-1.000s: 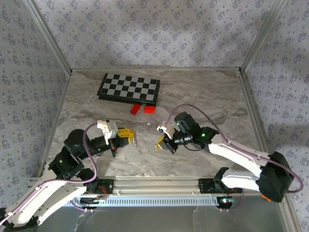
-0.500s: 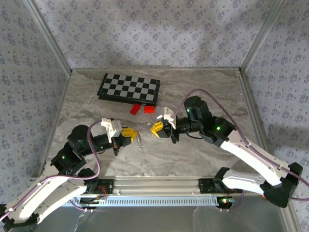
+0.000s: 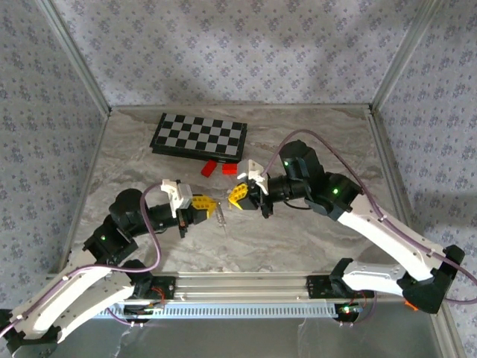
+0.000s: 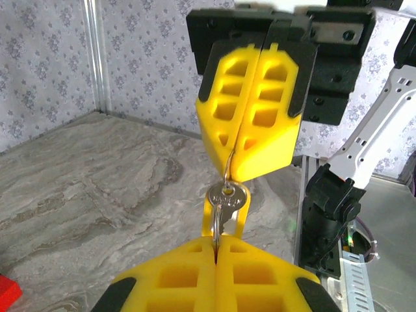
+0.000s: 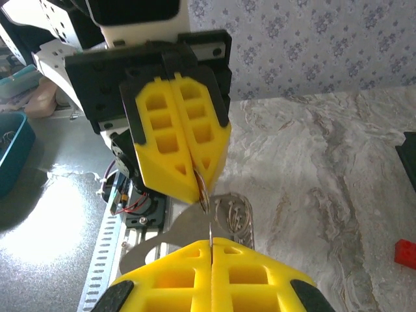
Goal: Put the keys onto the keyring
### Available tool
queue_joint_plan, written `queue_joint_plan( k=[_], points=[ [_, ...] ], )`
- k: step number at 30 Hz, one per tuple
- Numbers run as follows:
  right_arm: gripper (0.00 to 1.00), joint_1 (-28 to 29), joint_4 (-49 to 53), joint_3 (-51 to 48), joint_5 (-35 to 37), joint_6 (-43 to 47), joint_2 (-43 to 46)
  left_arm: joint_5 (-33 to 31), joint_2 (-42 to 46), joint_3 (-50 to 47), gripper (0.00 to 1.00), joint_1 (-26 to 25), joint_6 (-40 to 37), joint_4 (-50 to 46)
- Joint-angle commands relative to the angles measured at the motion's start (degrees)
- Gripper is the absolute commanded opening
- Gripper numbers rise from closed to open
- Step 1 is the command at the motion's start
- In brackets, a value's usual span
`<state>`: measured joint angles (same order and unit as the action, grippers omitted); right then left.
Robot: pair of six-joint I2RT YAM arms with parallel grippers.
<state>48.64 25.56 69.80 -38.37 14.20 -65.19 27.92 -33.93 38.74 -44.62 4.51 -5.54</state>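
PLACE: robot lab test cell | WALLS: floral-papered panels (image 3: 223, 52) held in bare aluminium posts (image 3: 74, 56) | BASE: marble-look tabletop (image 3: 313, 239) | RIG: two white arms (image 3: 380, 231) bolted to a metal rail (image 3: 246, 287), exposed cables (image 3: 155, 246), slotted wire duct (image 3: 246, 309) | SIDE: teal bin (image 5: 10, 149) beside the rig

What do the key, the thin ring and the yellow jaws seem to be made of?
Key: metal, perhaps steel or plated brass, because it is silvery with bright glints on its head.
Keyring: a fine pale wire, probably metal too, but too thin to be sure.
Jaws: yellow plastic with a matte finish, possibly printed. The colour is dull and even, with hollow pockets in the sides.
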Motion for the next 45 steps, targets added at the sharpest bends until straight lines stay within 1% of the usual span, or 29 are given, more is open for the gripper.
queue_joint_plan(
  k=[1, 17, 45],
  points=[
    [0.0, 0.7, 1.7, 2.4, -0.2, -1.0, -0.4, 1.9, -0.2, 2.4, 0.0, 0.3, -0.6, 4.1],
    [0.0, 2.4, 3.1, 2.8, 6.5, 0.8, -0.8, 2.5, -0.7, 2.6, 0.0, 0.3, -0.5, 4.4],
    [0.0, 3.7, 1.9, 2.6, 5.3, 1.0, -0.6, 2.2, -1.0, 2.1, 0.0, 0.3, 0.0, 5.1]
  ],
)
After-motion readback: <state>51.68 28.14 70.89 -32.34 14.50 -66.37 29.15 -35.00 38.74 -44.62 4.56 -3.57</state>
